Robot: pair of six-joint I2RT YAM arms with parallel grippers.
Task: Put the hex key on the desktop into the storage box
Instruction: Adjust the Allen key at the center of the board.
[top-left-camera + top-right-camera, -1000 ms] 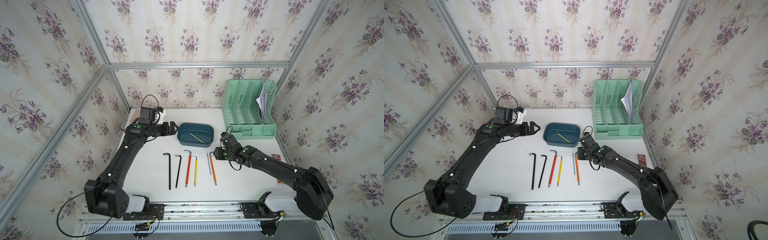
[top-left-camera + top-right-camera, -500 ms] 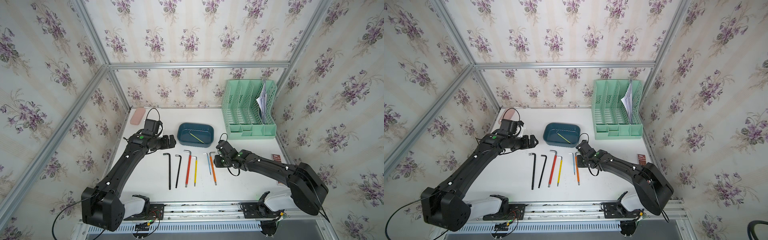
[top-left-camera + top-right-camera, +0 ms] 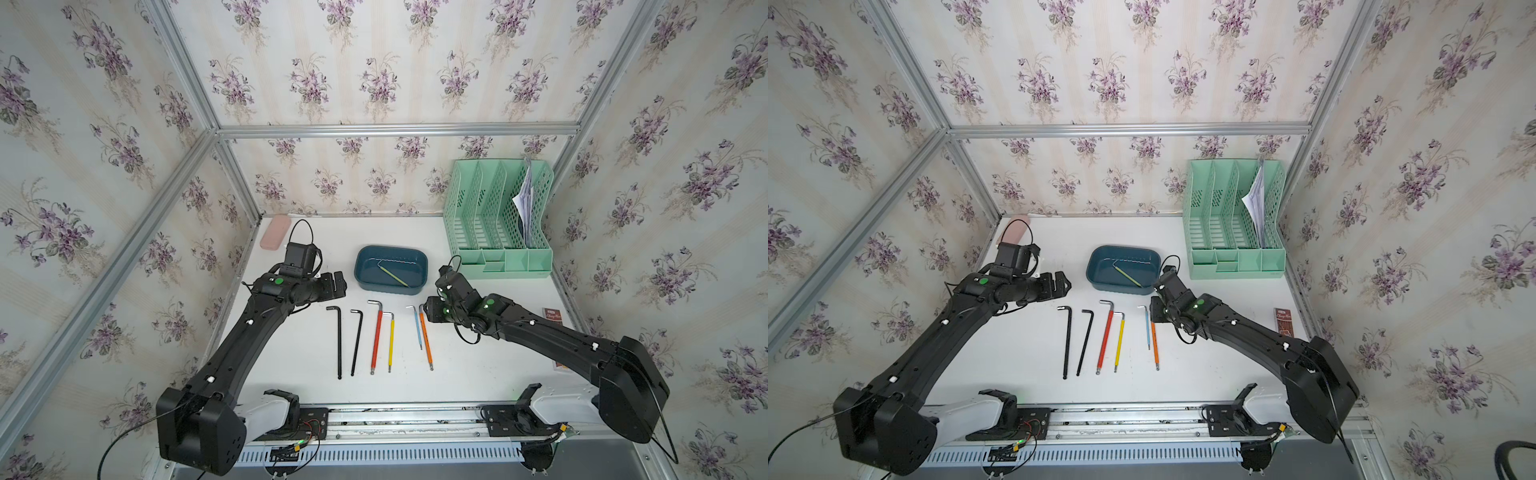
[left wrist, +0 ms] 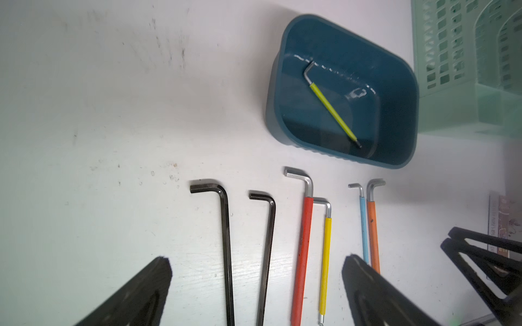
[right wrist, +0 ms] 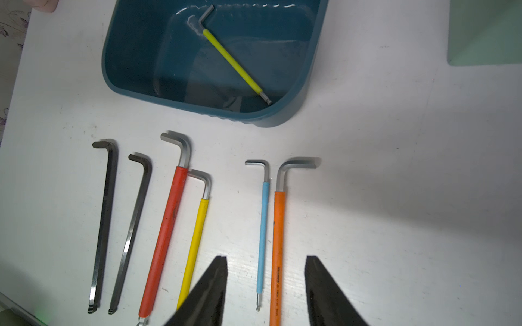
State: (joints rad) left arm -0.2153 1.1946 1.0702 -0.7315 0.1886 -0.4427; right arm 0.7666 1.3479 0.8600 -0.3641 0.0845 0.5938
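The storage box (image 3: 390,289) sits on the desktop (image 3: 478,374) toward the back middle in both top views, and a lime-green hex key (image 3: 394,276) lies slantwise on its floor. At 6 o'clock from the box, six more keys lie flat in a row on the white surface, with their long arms running front to back. They are a long black hex key (image 3: 339,345), a shorter black hex key (image 3: 356,340), a red hex key (image 3: 376,336), a yellow hex key (image 3: 390,340), a blue hex key (image 3: 417,328) and an orange hex key (image 3: 424,338) (the last two lie almost touching). The right gripper (image 5: 265,261) is poised over that pair, at about 4 o'clock from the box. Its jaws are moderately parted and grip nothing, and the right wrist view shows both shafts between them. The left gripper (image 4: 255,264) stands at 9 o'clock from the box, jaws spread wide and empty.
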